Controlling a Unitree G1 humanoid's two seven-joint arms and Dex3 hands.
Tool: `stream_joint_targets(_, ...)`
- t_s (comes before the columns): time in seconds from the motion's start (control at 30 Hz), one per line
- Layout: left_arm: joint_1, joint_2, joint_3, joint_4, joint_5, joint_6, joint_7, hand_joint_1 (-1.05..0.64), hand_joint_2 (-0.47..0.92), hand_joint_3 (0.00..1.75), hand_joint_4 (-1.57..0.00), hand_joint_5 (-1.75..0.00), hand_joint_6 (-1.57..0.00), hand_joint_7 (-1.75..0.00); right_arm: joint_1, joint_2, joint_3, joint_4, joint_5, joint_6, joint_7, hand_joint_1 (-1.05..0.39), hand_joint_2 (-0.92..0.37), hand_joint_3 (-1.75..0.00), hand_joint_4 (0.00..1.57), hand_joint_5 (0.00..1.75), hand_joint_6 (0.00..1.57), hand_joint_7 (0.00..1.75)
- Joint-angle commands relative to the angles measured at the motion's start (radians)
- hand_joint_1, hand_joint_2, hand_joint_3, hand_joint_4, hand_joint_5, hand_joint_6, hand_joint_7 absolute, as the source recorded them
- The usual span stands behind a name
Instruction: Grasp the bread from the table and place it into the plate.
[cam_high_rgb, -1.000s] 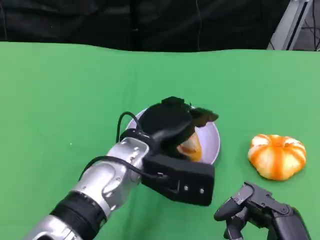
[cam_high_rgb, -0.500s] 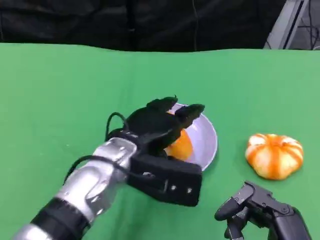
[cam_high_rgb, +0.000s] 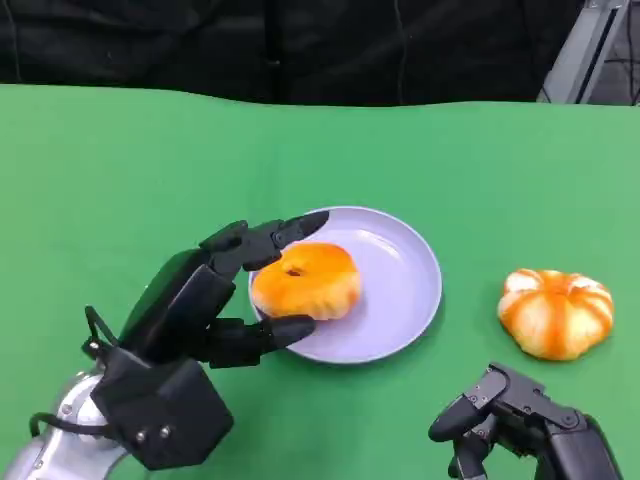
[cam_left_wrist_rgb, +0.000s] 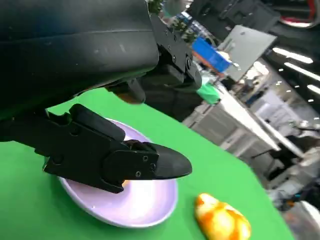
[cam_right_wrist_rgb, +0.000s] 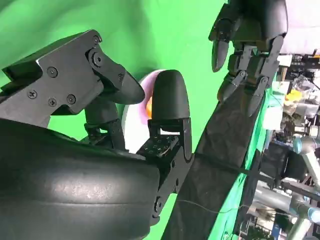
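Now, from the head view, the bread (cam_high_rgb: 305, 280) lies in the left half of the lilac plate (cam_high_rgb: 400, 290), toward its 9 o'clock rim, with bare plate surface open from the middle round to 3 o'clock. The left hand (cam_high_rgb: 215, 300) sits at the plate's 8 o'clock side, its fingers (cam_high_rgb: 265, 236) spread to either side of the bread: one set reaches over the rim at about 10 o'clock, another lies along the rim near 7 o'clock. Whether they touch the bread cannot be told, but they do not close on it. Just off the plate at 3 o'clock, apart from its rim, rests an orange pumpkin-shaped bun (cam_high_rgb: 555, 312). The right hand (cam_high_rgb: 510, 415) lies low at 5 o'clock from the plate, fingers loosely curled in with nothing in them. The green table (cam_high_rgb: 120, 170) stretches open from 9 to 1 o'clock, up to its far edge against the dark backdrop.

Next, the left wrist view shows the left hand's fingers (cam_left_wrist_rgb: 135, 162) reaching across the plate (cam_left_wrist_rgb: 130, 207), a sliver of orange under them, and the pumpkin-shaped bun (cam_left_wrist_rgb: 222, 220) apart from the rim.

Last, the right wrist view shows the right hand's fingers (cam_right_wrist_rgb: 170, 100) bent over green cloth, with a slice of plate (cam_right_wrist_rgb: 132, 120) between them.
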Motion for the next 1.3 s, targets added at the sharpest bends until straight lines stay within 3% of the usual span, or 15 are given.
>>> stream_joint_targets(0.03, 0.003, 0.000, 0.021, 0.019, -0.009, -0.025, -0.020, -0.50, 0.92, 0.35, -0.26, -0.88, -0.50, -0.15, 0.005, -0.006, -0.008, -0.005, 0.009, -0.006, 0.000, -0.03, -0.53, -1.14, 0.63, 1.63, 0.70, 1.30)
stream_joint_targets(0.07, 0.003, -0.002, 0.023, 0.021, -0.009, -0.027, -0.022, -0.50, 0.92, 0.35, -0.26, -0.88, -0.51, -0.15, 0.005, -0.006, -0.008, -0.005, 0.009, -0.006, 0.000, -0.03, -0.53, -1.14, 0.63, 1.63, 0.70, 1.30)
stream_joint_targets(0.1, 0.095, -0.008, 0.057, -0.011, -0.105, -0.075, -0.029, -0.44, 0.90, 0.38, -0.37, -0.94, -0.61, -0.23, 0.007, -0.008, -0.011, -0.006, 0.010, -0.008, 0.001, -0.03, -0.52, -1.14, 0.63, 1.63, 0.70, 1.30)
stream_joint_targets(0.13, 0.187, -0.017, 0.086, -0.059, -0.199, -0.083, -0.042, -0.31, 0.80, 0.57, -0.58, -1.08, -0.79, -0.48, 0.010, -0.010, -0.014, -0.012, 0.011, -0.001, 0.003, -0.03, -0.52, -1.14, 0.63, 1.63, 0.70, 1.30)
stream_joint_targets(0.17, 0.259, -0.023, 0.105, -0.097, -0.269, -0.088, -0.056, -0.23, 0.69, 0.77, -0.70, -1.19, -0.85, -0.71, 0.012, -0.011, -0.017, -0.015, 0.012, 0.003, 0.004, -0.03, -0.52, -1.14, 0.63, 1.62, 0.71, 1.30)
stream_joint_targets(0.2, 0.302, -0.028, 0.116, -0.124, -0.311, -0.086, -0.069, -0.16, 0.62, 0.93, -0.77, -1.32, -0.86, -0.96, 0.013, -0.012, -0.019, -0.018, 0.013, 0.006, 0.006, -0.03, -0.52, -1.15, 0.63, 1.62, 0.71, 1.30)
stream_joint_targets(0.27, 0.328, -0.035, 0.124, -0.150, -0.334, -0.074, -0.093, -0.11, 0.57, 1.07, -0.80, -1.46, -0.83, -1.18, 0.014, -0.015, -0.021, -0.017, 0.015, 0.003, 0.010, -0.03, -0.52, -1.15, 0.63, 1.62, 0.71, 1.30)
stream_joint_targets(0.47, 0.384, -0.058, 0.142, -0.215, -0.350, -0.014, -0.132, -0.10, 0.55, 1.16, -0.81, -1.66, -0.78, -1.44, 0.013, -0.025, -0.030, -0.010, 0.016, -0.011, 0.018, -0.03, -0.52, -1.14, 0.62, 1.62, 0.70, 1.30)
stream_joint_targets(0.83, 0.418, -0.146, 0.151, -0.216, -0.392, -0.005, -0.169, -0.11, 0.52, 1.20, -0.82, -1.75, -0.76, -1.55, 0.026, -0.026, -0.052, -0.021, 0.026, -0.008, 0.027, -0.03, -0.53, -1.15, 0.62, 1.61, 0.70, 1.31)
stream_joint_targets(1.3, 0.407, -0.171, 0.184, -0.183, -0.361, -0.042, -0.189, -0.12, 0.53, 1.20, -0.83, -1.75, -0.75, -1.56, 0.017, -0.025, -0.047, -0.016, 0.013, -0.011, 0.029, -0.04, -0.52, -1.15, 0.62, 1.63, 0.69, 1.31)
